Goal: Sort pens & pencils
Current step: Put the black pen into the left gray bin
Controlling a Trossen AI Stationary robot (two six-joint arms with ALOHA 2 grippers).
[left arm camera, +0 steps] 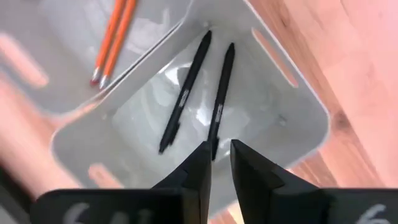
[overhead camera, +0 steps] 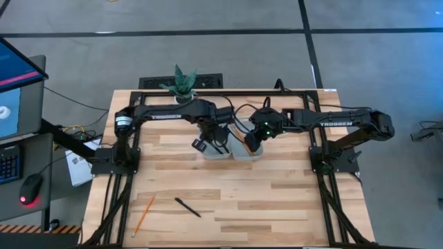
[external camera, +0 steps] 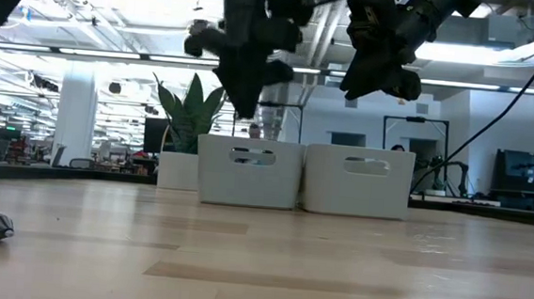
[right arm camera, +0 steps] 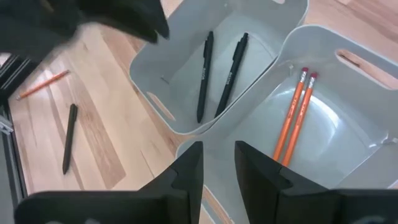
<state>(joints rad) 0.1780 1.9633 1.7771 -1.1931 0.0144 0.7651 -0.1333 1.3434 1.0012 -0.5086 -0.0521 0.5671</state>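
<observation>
Your left tool hangs over the left bin, fingers nearly pressed together on nothing. Your right tool hangs over the right bin, fingers slightly apart and empty.

The wrist views show what the level view cannot: two pens lie side by side in the left bin, and two pencils lie together in the right bin. From the low camera you see only the bins' front walls.

The overhead view shows one pen and one pencil on the surface, near its front edge and slightly apart.
</observation>
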